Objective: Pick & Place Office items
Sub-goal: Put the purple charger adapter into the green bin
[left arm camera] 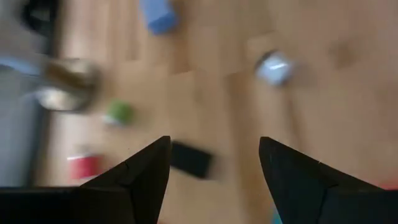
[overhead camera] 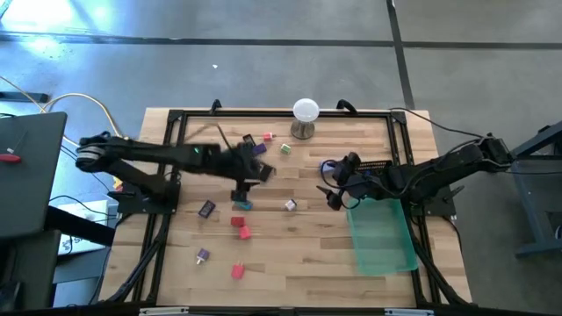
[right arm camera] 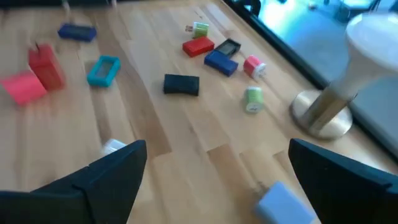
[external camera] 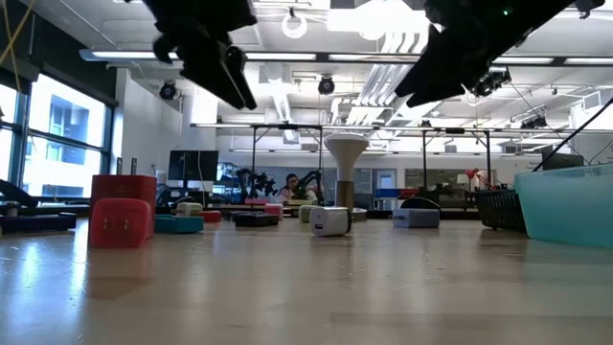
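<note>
Right end effector (overhead camera: 334,186), fingers apart and empty, hovers beside the green tray (overhead camera: 386,254).

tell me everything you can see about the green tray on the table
The green tray is a translucent, plastic-looking bin, roughly rectangular with low walls, lying flat on the wooden table near its right edge, set slightly askew to that edge. The wood shows through its floor, and nothing can be made out inside it. In the low view its teal wall rises at the far right. The right hand hangs open just beyond its far left corner; it does not touch the tray.
</note>
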